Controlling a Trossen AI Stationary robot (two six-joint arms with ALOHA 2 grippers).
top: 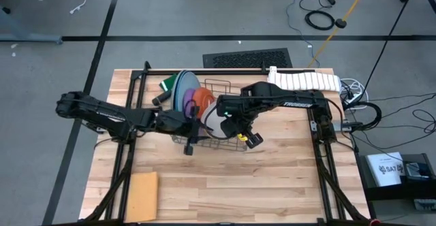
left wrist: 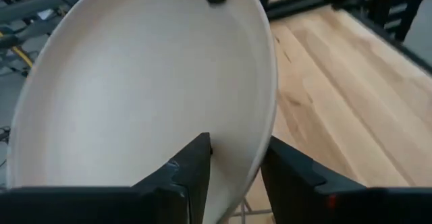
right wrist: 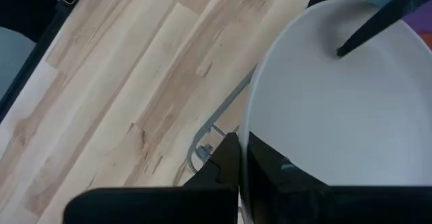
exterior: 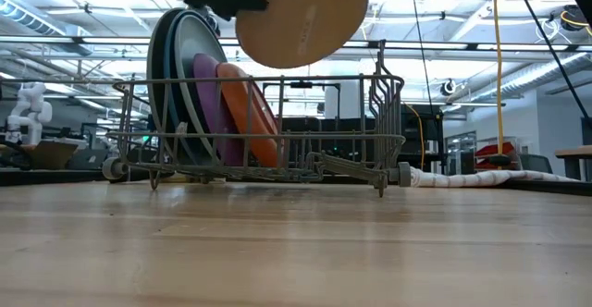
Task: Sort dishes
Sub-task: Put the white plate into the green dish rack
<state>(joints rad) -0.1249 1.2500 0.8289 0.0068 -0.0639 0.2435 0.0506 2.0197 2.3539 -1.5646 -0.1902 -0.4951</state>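
Wooden tabletop (top: 225,185): bare planks nearest the low camera; a flat tan sheet (top: 142,195) lies at the front left corner, apart from the work.

Wire rack (exterior: 388,141): stands mid-table, its slots keeping dishes on edge so they pack side by side.

Light grey plate (exterior: 301,18): held in the air above the rack's open right-hand slots, tilted on edge, probably to be lowered beside the others. The right gripper pinches its rim while the left closes around it from the opposite side, which looks like a handover or a two-arm steadying.

Left gripper (left wrist: 235,158): fingers still closing around the plate's rim.

Right gripper (right wrist: 244,158): fingers closed tight on the rim, opposite.

Orange plate (exterior: 250,113), purple plate (exterior: 208,104): smaller, upright in the rack.

Large plates (exterior: 171,76): upright at the rack's left end, grouped by size; their separate colours are hard to tell.

Rolled white cloth (top: 304,80): at the table's far edge.
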